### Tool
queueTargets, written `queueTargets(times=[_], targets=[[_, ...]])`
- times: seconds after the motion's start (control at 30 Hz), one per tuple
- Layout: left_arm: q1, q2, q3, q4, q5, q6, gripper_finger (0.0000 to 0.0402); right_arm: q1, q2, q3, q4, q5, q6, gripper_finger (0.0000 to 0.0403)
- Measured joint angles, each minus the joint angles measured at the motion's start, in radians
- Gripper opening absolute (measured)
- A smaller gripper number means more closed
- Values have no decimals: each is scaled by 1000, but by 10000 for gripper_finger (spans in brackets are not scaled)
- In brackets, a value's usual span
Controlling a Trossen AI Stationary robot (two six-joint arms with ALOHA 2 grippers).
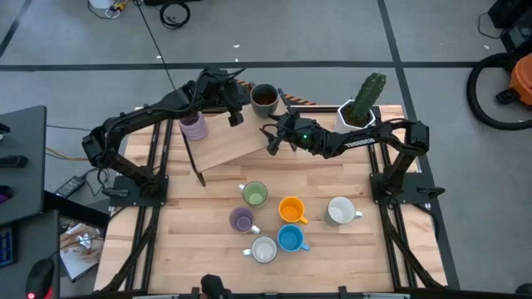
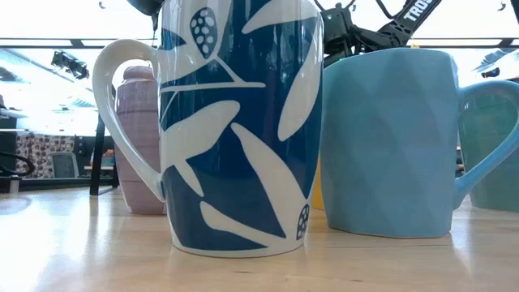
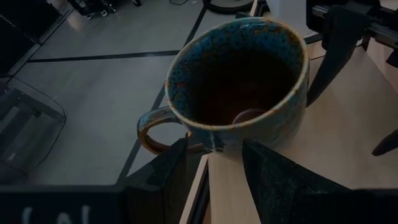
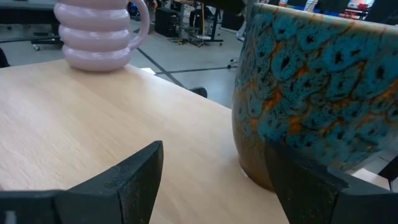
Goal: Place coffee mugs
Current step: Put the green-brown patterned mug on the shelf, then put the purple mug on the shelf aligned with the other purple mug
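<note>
1. You are seeing the blue speckled mug [image 1: 264, 98] standing at the far edge of the raised wooden board [image 1: 229, 141], and the left gripper [image 3: 214, 163] is closing its two fingers on the lower wall of this mug.
2. The right gripper [image 1: 273, 141] is waiting just beside the same mug with its fingers spread wide, and nothing is sitting between them.
3. A ribbed purple mug [image 1: 194, 126] is standing on the other end of the board, well apart from the blue speckled one.
4. The cactus pot [image 1: 357, 112] is sitting near the right arm, behind it.
5. On the table in front, you are finding six more mugs grouped: green [image 1: 254, 194], purple [image 1: 242, 220], orange [image 1: 291, 209], blue [image 1: 290, 239] and two white [image 1: 339, 211].
6. In the low view, a blue leaf-patterned mug [image 2: 235, 122] and a light blue one [image 2: 389, 142] are filling the picture and are hiding almost everything behind them, so both grippers are cut off there.
</note>
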Motion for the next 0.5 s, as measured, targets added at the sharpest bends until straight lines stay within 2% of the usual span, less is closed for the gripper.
queueTargets(times=[0.2,0.5], targets=[[-8,-12,0,-39,0,-2,160,33,-79,0,-92,37,-17,285],[-36,-108,0,-51,10,-40,160,79,-273,0,-353,86,-27,285]])
